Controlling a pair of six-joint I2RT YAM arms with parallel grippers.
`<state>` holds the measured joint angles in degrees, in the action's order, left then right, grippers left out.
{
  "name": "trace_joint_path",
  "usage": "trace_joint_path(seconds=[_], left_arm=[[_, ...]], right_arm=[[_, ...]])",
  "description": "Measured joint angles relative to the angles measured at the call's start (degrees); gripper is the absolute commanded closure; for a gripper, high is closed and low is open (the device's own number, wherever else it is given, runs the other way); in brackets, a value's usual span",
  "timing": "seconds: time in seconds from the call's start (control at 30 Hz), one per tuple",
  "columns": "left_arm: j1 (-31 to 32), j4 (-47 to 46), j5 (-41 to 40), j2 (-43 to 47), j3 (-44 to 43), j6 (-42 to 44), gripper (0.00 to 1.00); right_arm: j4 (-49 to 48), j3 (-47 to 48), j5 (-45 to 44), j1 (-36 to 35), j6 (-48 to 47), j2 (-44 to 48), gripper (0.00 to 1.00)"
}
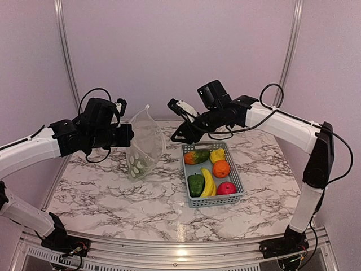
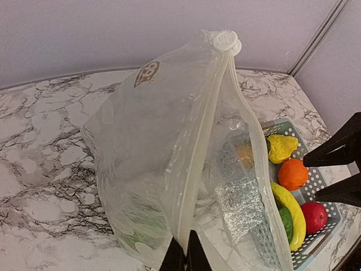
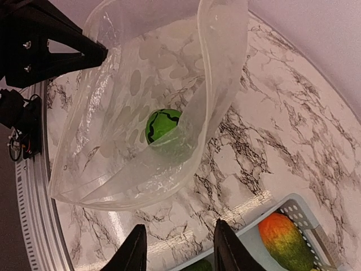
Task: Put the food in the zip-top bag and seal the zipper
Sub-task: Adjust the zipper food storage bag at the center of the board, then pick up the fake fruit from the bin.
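Observation:
The clear zip-top bag (image 1: 144, 148) stands open on the table, white dots on its lower part. My left gripper (image 1: 129, 136) is shut on its mouth edge and holds it up. In the left wrist view the fingers (image 2: 176, 261) pinch the zipper (image 2: 198, 148) strip. A green piece (image 3: 162, 125) lies inside the bag (image 3: 130, 113). My right gripper (image 1: 176, 121) is open and empty, hovering between bag and basket; it also shows in the right wrist view (image 3: 179, 251). The basket holds an orange-green piece (image 1: 196, 156), yellow piece (image 1: 218, 154), orange (image 1: 221, 168), green pepper (image 1: 196, 184), banana (image 1: 208, 182) and apple (image 1: 227, 188).
The light-blue slotted basket (image 1: 239, 183) sits right of the bag, its back-left corner in the right wrist view (image 3: 293, 203). The marble table has a metal rail along its front edge (image 1: 169, 248). Walls close in behind and at the sides.

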<state>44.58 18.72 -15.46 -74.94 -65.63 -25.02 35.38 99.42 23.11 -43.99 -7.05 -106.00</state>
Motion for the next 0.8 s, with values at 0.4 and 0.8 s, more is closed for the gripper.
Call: trace_joint_path(seconds=[0.4,0.8], left_arm=[[0.0,0.0,0.5,0.0,0.0,0.0,1.00],[0.0,0.0,1.5,0.0,0.0,0.2,1.00]], right_arm=[[5.8,-8.5,4.4,6.1,-14.5,3.8,0.56],[4.9,-17.0,-7.7,7.3,-17.7,4.2,0.62]])
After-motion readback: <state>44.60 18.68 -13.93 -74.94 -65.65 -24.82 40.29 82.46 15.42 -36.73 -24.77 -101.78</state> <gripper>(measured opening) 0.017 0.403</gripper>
